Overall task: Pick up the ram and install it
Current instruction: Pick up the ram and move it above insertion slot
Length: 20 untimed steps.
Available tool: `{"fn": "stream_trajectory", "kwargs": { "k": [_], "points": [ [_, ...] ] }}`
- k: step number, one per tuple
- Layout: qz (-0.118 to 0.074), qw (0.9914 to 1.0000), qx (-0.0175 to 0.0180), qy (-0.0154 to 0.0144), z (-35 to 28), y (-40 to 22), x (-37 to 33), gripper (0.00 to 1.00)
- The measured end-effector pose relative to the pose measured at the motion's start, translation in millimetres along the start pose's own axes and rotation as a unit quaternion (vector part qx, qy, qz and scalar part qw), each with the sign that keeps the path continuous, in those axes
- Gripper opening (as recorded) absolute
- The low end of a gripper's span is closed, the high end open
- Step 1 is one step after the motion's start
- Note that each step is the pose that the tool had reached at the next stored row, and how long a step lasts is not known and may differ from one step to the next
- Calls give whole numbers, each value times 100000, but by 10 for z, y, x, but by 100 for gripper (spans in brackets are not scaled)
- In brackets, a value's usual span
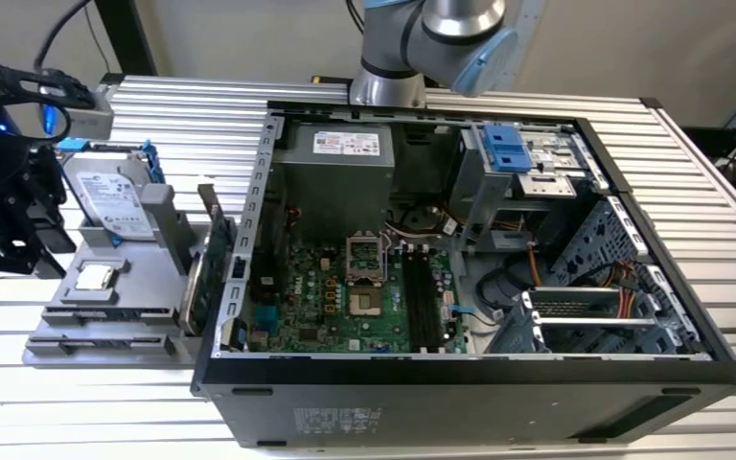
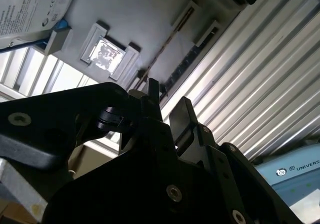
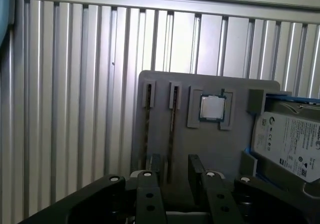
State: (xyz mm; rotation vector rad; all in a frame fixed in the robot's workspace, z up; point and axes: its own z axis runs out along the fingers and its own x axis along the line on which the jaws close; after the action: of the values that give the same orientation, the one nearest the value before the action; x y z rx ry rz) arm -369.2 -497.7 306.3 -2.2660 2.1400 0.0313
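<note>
– Progress on getting ram [image 1: 225,251] installed?

– Barely beginning. Standing on edge in tray [image 1: 100,337], left of centre in the exterior view, at the tray's front. Not yet being lifted, not yet being touched.

– And gripper [image 3: 175,160], holding anything?

– Holding nothing. Hovering over tray in the first wrist view, gaping partway, clasping only air. Sitting at the far left edge of the exterior view, mid-height.

– Leaving how much undone, then?

– Leaving all of it, judging by this: both picking up and seating. Looking at slots [image 1: 422,299] on the board, lower centre of the exterior view, and seeing them apparently unfilled.

– Counting parts?

– Counting two rams, and one card [image 1: 193,287] with bracket standing just beside them. Counting one drive [image 1: 110,196] at upper left, one chip [image 1: 93,278] below that. Counting one tray, one case lying open, one arm [image 1: 432,29] at top centre. Skipping slots: too dark for counting.
</note>
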Motion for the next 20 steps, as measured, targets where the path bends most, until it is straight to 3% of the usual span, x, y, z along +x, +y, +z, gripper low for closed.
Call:
{"fn": "stream_trajectory", "kwargs": {
  "k": [20],
  "points": [
    [68, 100000, 1, 28, 303, 33, 108, 100]
  ]
}}
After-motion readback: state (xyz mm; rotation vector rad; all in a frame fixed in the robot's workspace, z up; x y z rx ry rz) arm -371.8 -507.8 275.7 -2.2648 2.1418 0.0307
